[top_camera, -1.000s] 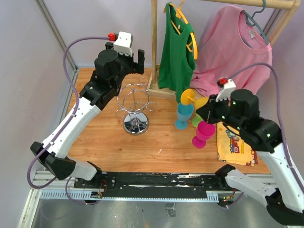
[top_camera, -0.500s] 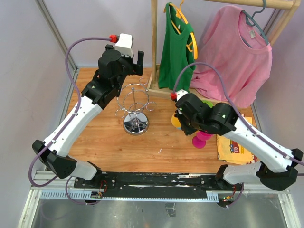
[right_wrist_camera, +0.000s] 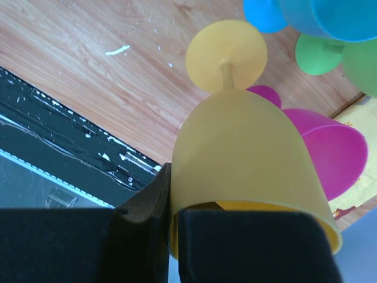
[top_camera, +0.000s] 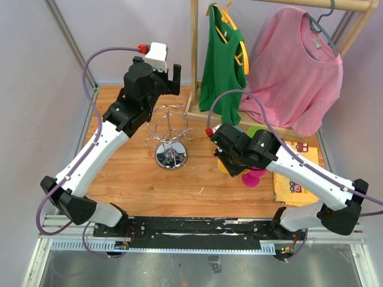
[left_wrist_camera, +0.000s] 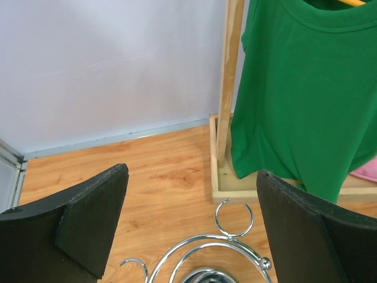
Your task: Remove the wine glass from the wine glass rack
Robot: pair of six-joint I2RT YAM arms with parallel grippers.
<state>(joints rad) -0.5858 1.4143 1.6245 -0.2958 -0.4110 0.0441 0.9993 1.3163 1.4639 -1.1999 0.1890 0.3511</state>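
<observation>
At the right gripper (right_wrist_camera: pixel 174 207), the two black fingers are pinched together on the rim of a yellow wine glass (right_wrist_camera: pixel 247 153), one finger inside the bowl and one outside. The glass is held tilted, its stem and round foot pointing away from the wrist, above the wooden table (top_camera: pixel 197 179). Just beyond it sit a magenta glass (right_wrist_camera: pixel 330 150), a green glass (right_wrist_camera: pixel 318 53) and a blue glass (right_wrist_camera: pixel 318 17).

To the left, well apart from the yellow glass, stands the wine glass rack (top_camera: pixel 171 134), a shiny wire stand on a round chrome base. No glass shows on its curled loops.

Over the rack hangs the left gripper (left_wrist_camera: pixel 189 194), its jaws spread wide and holding nothing.

Judging from this, the main step looks done: the glass is off the rack and in the right arm's grip. What seems left is to set it down near the other glasses and let go.
</observation>
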